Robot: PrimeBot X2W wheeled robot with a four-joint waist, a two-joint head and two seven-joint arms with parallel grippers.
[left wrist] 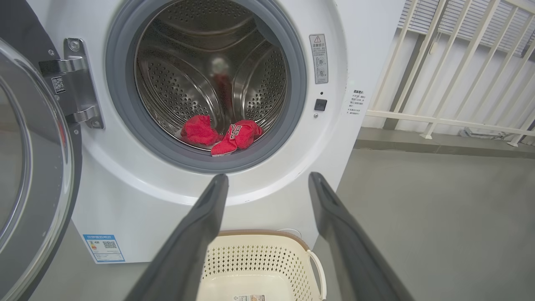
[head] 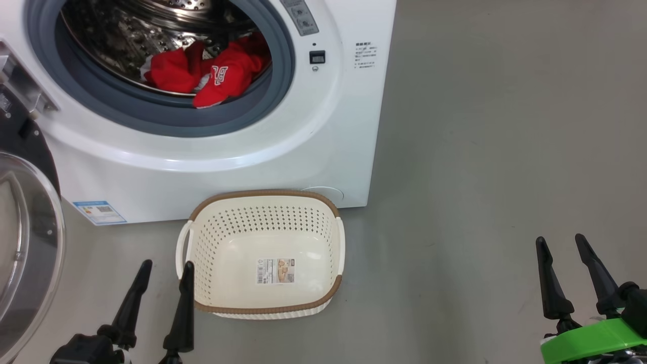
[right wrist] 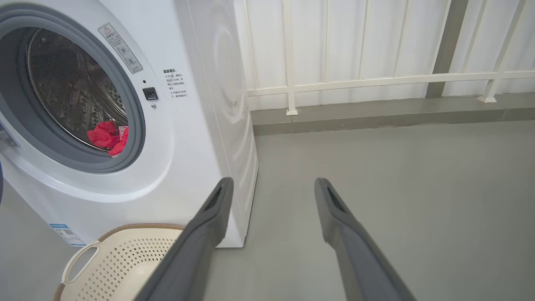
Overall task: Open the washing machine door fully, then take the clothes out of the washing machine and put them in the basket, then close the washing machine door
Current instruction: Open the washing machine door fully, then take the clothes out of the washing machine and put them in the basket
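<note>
Grey floor (head: 480, 151) is occupied nearest by the left gripper (head: 167, 264) and right gripper (head: 560, 238), both seen spread wide. Beyond, the basket (head: 265, 193) is set just before the washing machine (head: 323, 131), whose washing machine door (head: 30, 227) is swung open at left. Farthest, the clothes (head: 217, 73) are heaped at the front lip of the drum (head: 151, 30), onto the gasket (head: 151, 116).

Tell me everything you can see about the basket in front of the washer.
The basket is cream-white perforated plastic, rectangular, with a brown woven-look rim, a loop handle on each side and a sticker on its bottom. It stands upright and empty on the grey floor, just before the washing machine.
</note>
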